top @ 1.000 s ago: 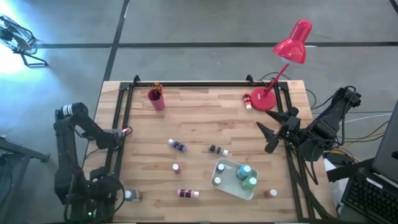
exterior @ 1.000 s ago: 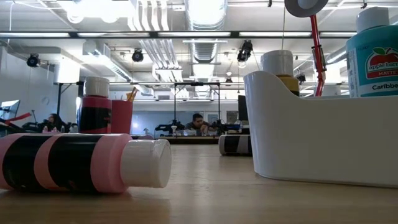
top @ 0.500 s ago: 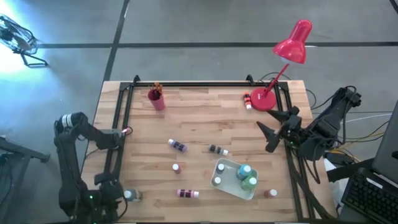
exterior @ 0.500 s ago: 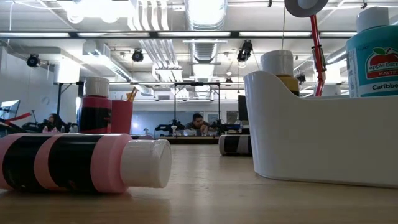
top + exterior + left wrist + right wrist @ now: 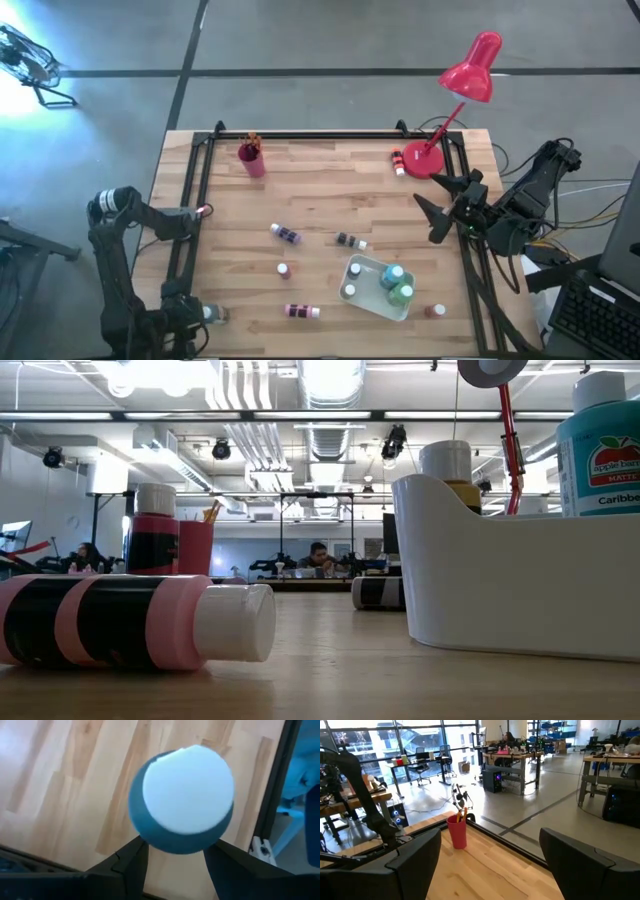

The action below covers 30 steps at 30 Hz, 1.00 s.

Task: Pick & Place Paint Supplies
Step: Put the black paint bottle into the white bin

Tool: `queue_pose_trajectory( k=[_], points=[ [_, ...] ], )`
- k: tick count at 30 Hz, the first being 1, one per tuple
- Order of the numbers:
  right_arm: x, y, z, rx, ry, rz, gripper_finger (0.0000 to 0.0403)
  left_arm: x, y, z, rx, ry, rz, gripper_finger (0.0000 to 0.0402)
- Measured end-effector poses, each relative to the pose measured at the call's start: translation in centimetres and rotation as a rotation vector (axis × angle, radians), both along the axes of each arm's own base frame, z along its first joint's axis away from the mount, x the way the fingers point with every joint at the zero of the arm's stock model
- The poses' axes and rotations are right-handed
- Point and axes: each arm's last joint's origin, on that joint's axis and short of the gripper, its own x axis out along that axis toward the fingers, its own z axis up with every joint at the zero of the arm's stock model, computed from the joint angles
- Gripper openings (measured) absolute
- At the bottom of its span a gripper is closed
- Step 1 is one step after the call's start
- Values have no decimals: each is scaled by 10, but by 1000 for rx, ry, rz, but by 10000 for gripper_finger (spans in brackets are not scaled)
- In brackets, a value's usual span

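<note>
Bottles lie scattered mid-desk in the high view, and the nearest loose one to my right gripper (image 5: pixel 437 213) is the red-and-black bottle, upper left of it, its long axis running up and down the frame. Those jaws stand wide and empty at the desk's right edge. My left gripper (image 5: pixel 205 313), lower left corner, is part open over a teal bottle (image 5: pixel 182 805). The white tray (image 5: pixel 362 297) sits lower centre.
</note>
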Motion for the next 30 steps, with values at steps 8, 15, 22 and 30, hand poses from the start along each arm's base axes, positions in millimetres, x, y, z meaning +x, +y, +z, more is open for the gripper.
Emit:
queue_pose_trajectory(
  k=[8, 15, 22, 30],
  points=[
    [0, 0, 0, 0, 0, 1, 325, 8, 7, -26, 1, -12, 32, 215],
    [0, 0, 0, 0, 0, 1, 318, 20, 11, -43, -28, -35, 10, 284],
    [0, 0, 0, 0, 0, 0, 332, 28, 16, -47, 33, -110, -36, 326],
    [0, 0, 0, 0, 0, 1, 343, 31, 19, -48, 103, -240, -52, 324]
  ],
)
